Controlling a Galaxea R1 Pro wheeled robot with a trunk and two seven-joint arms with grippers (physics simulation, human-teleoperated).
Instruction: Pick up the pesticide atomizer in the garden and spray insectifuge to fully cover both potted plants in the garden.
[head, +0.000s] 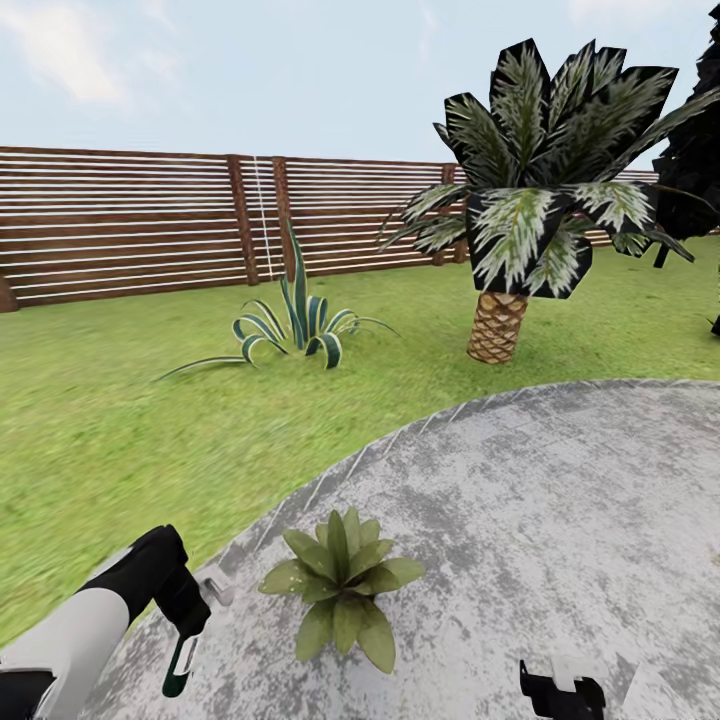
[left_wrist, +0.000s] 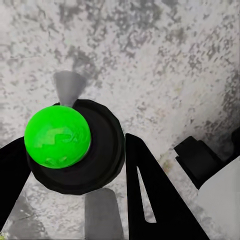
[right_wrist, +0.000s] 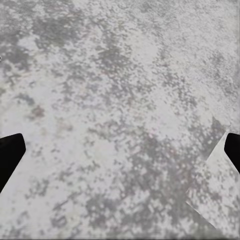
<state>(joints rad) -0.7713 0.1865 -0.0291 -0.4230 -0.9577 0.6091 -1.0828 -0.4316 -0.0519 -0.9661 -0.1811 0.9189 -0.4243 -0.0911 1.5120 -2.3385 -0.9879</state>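
In the head view my left gripper (head: 188, 612) is shut on the pesticide atomizer (head: 182, 662), a dark bottle with a green end and a white nozzle, held low over the edge of the paved round. The left wrist view has the atomizer's (left_wrist: 75, 150) black round body and bright green ball sitting between the black fingers (left_wrist: 155, 200) of my left gripper (left_wrist: 75, 167). One potted plant (head: 342, 583), a low olive-green rosette, stands on the paving just right of the atomizer. My right gripper (head: 562, 690) hangs open over bare paving, its fingertips (right_wrist: 10, 155) wide apart.
The mottled grey paved round (head: 560, 500) fills the foreground, with lawn (head: 120, 430) beyond it. A striped agave (head: 295, 330) and a scaly-trunked palm (head: 500, 320) stand on the grass. A brown slatted fence (head: 130, 225) closes the back.
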